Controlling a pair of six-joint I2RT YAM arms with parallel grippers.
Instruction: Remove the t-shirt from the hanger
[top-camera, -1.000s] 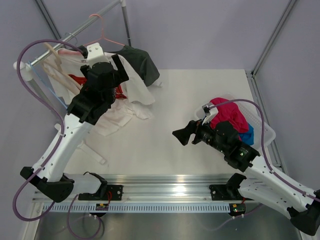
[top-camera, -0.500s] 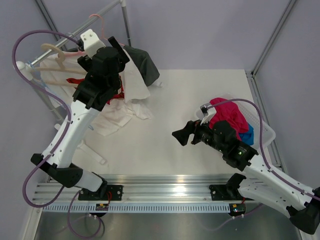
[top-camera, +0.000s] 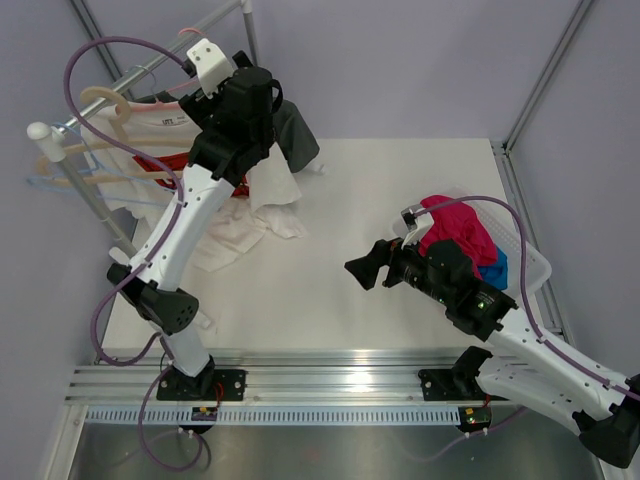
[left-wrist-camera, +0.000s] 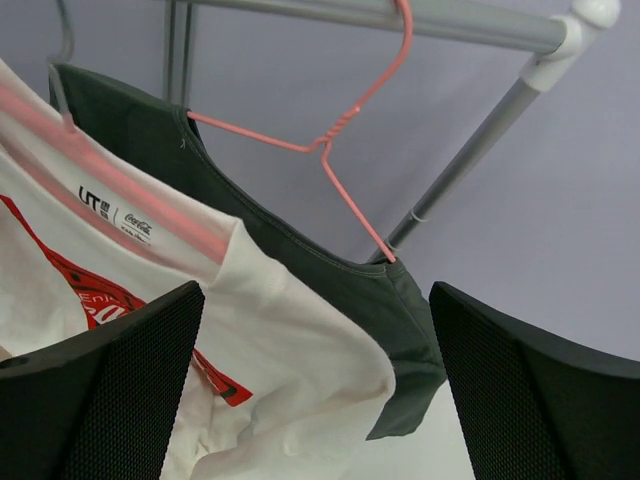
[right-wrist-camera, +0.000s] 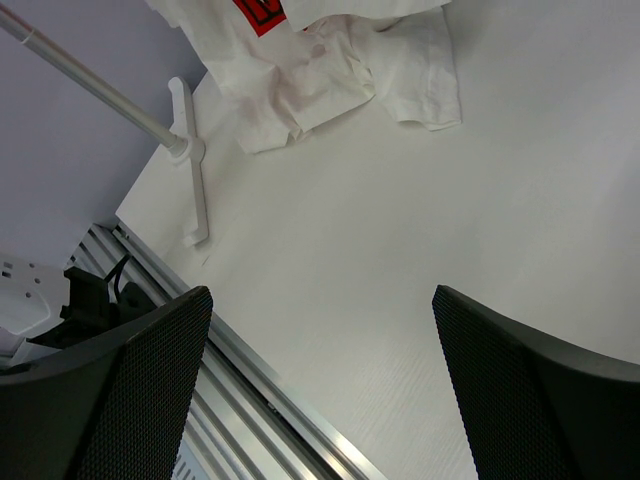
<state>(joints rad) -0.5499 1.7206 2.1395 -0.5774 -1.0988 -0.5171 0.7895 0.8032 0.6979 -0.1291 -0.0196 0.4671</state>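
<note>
Where everything hangs: a grey metal clothes rail stands at the 10 o'clock corner of the white table, so garments drape within the left arm's reach.
T-shirt: the white short-sleeved t-shirt with a red Coca-Cola print has its collar round its hanger and its lower part pooled on the table below. By my reading it is not yet freed.
Neighbour: a dark grey t-shirt on a thin pink wire hanger hangs just behind it and crowds the shoulder.
Hanger: the thick salmon-pink plastic hanger sits inside the collar and carries the shirt's weight. Its hook is in view.
Left gripper: raised to the rail with jaws spread wide and empty, it faces the shirt's shoulder, apparently lined up to take cloth.
Right gripper: at 4 o'clock it is well above bare table, released and holding nothing, seemingly parked clear.
</note>
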